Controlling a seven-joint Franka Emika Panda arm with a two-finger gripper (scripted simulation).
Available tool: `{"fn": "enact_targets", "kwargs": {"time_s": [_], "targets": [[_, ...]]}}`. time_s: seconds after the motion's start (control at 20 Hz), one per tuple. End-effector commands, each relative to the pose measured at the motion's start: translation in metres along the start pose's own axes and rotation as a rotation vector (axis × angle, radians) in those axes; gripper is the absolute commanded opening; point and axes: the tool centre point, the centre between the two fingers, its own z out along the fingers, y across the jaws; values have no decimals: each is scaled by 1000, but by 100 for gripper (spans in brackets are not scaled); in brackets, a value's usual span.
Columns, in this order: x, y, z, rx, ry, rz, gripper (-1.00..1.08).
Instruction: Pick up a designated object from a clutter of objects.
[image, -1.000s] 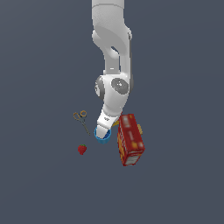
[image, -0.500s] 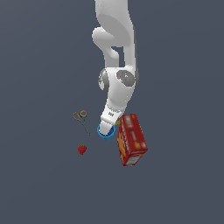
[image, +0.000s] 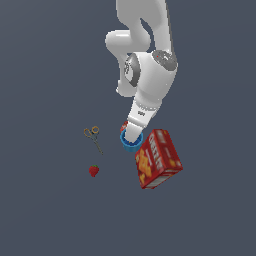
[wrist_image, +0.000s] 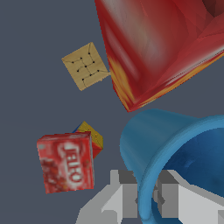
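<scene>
Gripper (wrist_image: 146, 197) fingers now straddle the blue cup's (image: 131, 142) rim, seemingly clamped on it; the cup has shifted up, at ten o'clock of the cracker box (image: 157, 159), probably lifted.

Arm (image: 150, 75) over blue cup (image: 131, 142), near cracker box (image: 157, 158); scissors (image: 93, 137), strawberry (image: 93, 170) apart.

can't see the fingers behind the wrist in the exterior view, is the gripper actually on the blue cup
observer: yes, the wrist view shows the gripper pinching the blue cup by its wall, one finger inside the rim and one outside.
operator: whats the red bit peeking out by the wrist
observer: a small red jello box, beside the cup and clear of it, with floor showing between them.
</scene>
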Motion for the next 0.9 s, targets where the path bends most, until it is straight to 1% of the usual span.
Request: {"fn": "enact_targets", "kwargs": {"time_s": [0.0, 0.85], "targets": [[7, -3, -29, -1, 2, -1, -100], [53, -18, -201, -2, 2, 0, -100]]}}
